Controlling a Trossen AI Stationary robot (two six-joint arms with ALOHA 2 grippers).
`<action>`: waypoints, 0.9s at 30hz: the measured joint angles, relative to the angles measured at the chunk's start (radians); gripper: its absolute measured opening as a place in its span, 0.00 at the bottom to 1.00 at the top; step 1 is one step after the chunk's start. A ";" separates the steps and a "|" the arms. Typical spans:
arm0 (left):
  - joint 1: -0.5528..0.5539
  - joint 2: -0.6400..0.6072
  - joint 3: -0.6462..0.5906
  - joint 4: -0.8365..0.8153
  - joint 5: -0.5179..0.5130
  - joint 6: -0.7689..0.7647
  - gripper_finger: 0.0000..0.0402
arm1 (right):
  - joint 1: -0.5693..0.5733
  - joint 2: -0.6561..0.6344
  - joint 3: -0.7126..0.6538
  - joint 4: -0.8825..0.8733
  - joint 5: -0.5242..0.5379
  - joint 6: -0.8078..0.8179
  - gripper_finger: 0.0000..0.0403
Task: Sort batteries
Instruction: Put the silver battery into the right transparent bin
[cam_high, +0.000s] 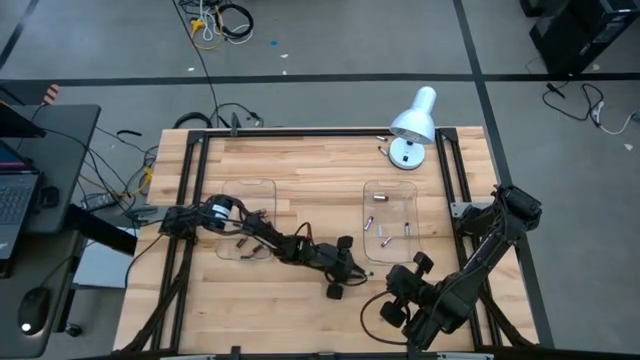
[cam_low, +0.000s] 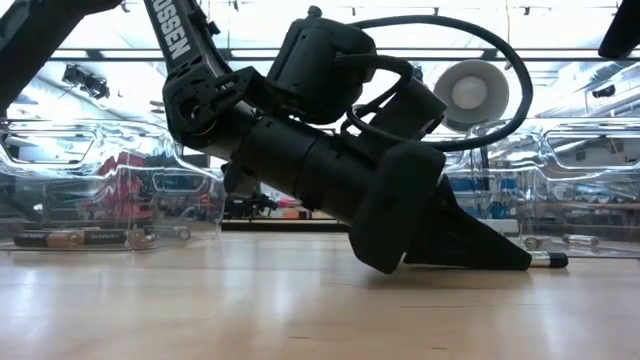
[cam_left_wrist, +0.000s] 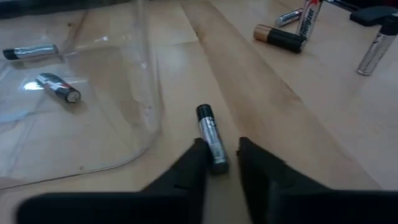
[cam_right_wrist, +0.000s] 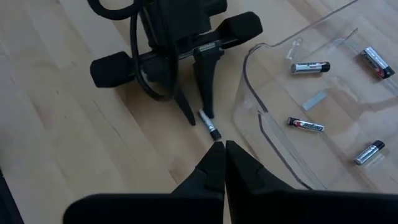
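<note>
A silver-grey battery lies on the wooden table beside the near corner of the right clear tray. My left gripper is low over the table, pointing toward the table's right, open, with its fingers on either side of the battery's near end. The low view shows this battery at the fingertips. My right gripper hovers shut above the table, just near of that spot, touching nothing. Several batteries lie in the right tray. Dark ones lie in the left tray. My left gripper stands with one finger close against the battery's near end, while a gap shows between the battery and the other finger. Whether that first finger touches it, I cannot tell. The battery lies flat on the table, along the fingers.
Loose batteries lie on the table beyond the left gripper, toward the right edge. A white desk lamp stands at the far right. A black frame runs around the table. Bare wood lies between the two trays.
</note>
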 joint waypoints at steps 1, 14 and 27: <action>-0.001 0.000 0.000 -0.001 0.001 -0.001 0.17 | 0.000 0.000 0.000 0.000 0.003 0.000 0.00; -0.030 -0.013 -0.005 0.020 0.001 -0.049 0.04 | -0.005 0.000 0.000 0.023 0.027 -0.002 0.00; -0.181 -0.302 -0.173 -0.037 -0.080 -0.006 0.03 | 0.065 0.000 0.000 0.184 0.360 -0.238 0.00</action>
